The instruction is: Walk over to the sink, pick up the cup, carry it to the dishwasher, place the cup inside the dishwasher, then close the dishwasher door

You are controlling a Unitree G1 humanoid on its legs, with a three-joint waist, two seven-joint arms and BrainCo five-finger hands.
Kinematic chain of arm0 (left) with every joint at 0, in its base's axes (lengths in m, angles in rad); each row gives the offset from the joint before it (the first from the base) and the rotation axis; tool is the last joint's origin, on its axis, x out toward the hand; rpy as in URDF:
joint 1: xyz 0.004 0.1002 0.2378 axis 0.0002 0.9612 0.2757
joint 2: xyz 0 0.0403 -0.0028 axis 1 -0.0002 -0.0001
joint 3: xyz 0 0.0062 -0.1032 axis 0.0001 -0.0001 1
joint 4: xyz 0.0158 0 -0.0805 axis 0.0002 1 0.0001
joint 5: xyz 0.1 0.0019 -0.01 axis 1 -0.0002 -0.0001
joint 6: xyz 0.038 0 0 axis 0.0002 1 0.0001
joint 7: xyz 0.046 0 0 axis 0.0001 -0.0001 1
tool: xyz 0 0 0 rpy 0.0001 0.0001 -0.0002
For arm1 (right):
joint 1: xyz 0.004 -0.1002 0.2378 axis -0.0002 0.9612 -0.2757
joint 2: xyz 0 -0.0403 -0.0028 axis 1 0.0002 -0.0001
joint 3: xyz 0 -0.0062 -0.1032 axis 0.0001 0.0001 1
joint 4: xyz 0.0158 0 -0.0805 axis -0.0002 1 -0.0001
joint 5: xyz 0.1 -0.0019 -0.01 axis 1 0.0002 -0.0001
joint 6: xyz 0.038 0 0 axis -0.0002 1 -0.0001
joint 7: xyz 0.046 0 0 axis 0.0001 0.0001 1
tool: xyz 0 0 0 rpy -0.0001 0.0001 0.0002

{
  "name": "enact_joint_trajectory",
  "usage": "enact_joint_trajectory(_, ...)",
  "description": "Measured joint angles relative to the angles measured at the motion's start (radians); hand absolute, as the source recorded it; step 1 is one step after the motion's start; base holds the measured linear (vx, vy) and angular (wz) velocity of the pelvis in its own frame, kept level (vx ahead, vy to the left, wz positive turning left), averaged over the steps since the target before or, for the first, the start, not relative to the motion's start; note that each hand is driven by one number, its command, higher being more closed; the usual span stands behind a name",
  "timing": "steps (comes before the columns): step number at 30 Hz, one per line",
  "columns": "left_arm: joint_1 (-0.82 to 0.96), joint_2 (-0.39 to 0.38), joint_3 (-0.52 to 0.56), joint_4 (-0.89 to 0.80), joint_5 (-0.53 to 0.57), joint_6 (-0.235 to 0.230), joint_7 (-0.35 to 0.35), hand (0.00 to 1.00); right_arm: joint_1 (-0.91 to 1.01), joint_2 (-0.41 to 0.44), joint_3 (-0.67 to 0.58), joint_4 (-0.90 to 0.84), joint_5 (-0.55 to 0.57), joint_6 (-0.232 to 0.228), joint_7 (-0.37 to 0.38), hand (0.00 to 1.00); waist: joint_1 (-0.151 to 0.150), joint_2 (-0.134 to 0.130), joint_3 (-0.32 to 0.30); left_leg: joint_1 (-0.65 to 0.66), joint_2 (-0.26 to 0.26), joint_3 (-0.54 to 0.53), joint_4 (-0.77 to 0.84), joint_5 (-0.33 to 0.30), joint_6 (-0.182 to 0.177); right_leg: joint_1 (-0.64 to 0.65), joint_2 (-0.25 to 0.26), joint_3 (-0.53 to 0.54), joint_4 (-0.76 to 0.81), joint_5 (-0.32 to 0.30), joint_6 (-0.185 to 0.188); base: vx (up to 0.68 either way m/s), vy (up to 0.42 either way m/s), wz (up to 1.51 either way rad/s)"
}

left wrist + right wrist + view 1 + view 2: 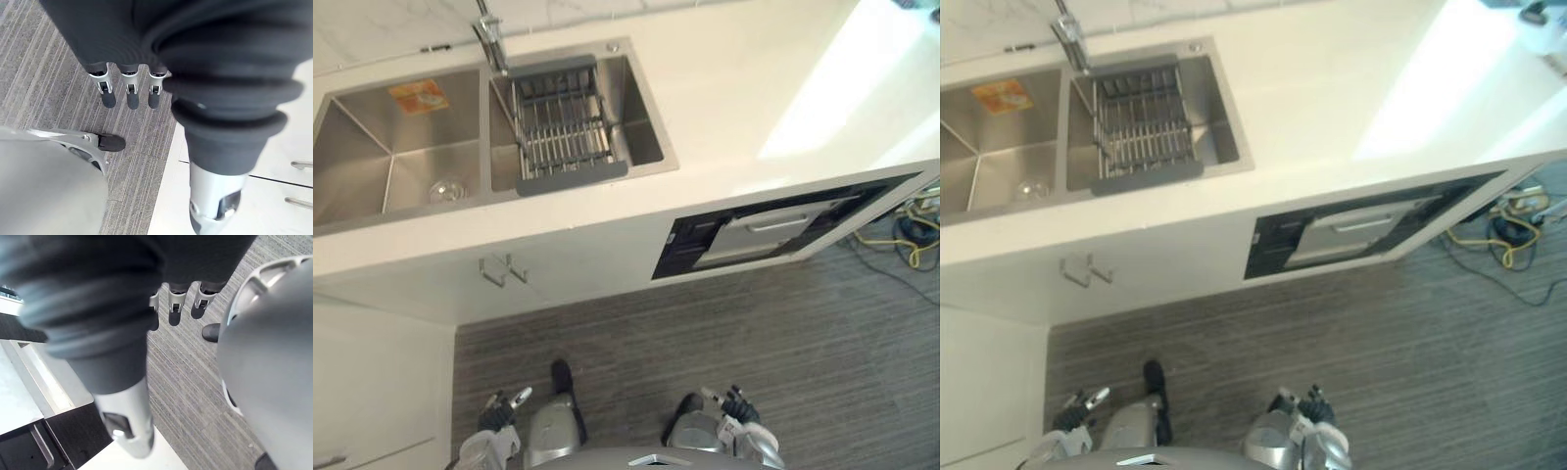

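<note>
A steel double sink [372,127] is set in the white counter at the upper left. In its left basin lies a small round clear thing [447,190]; I cannot tell whether it is the cup or the drain. The dishwasher [773,230] is a dark panel with a pale handled front, built in under the counter to the right. My left hand [499,409] and right hand [736,403] hang low over the floor, far from both. The left hand's fingers [129,93] and the right hand's fingers [176,301] are straight and hold nothing.
A wire dish rack [563,122] fills the right basin under the faucet [489,39]. An orange sticker [419,96] marks the left basin's wall. Cabinet handles [504,269] stick out below the sink. Yellow cables [901,240] lie on the striped floor at the right.
</note>
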Motion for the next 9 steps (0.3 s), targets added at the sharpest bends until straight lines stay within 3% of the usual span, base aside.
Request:
enact_joint_trajectory(2, 0.003, -0.010, 0.010, 0.027, -0.028, 0.023, 0.014, 0.00, -0.001, -0.006, 0.000, 0.016, -0.054, 0.092, -0.023, 0.00, 0.005, -0.013, -0.031, 0.011, 0.001, -0.004, 0.000, -0.012, -0.006, 0.024, 0.008, -0.017, -0.021, 0.003, 0.002, 0.01, -0.015, 0.12)
enact_joint_trajectory(5, 0.004, -0.011, 0.034, 0.054, -0.044, 0.050, 0.020, 0.00, -0.006, -0.007, -0.011, 0.028, -0.056, 0.192, -0.021, 0.00, 0.018, -0.035, -0.050, 0.027, -0.002, -0.006, 0.000, -0.017, -0.004, 0.056, 0.010, -0.026, -0.035, 0.005, 0.003, 0.04, -0.002, 0.10)
enact_joint_trajectory(9, 0.002, 0.000, 0.044, 0.065, -0.040, 0.073, 0.017, 0.00, -0.008, -0.009, -0.028, 0.040, -0.087, 0.286, -0.013, 0.00, 0.017, -0.059, -0.068, 0.029, -0.015, -0.029, 0.000, -0.013, 0.001, 0.086, 0.007, -0.049, -0.048, 0.013, 0.006, 0.06, 0.003, 0.18)
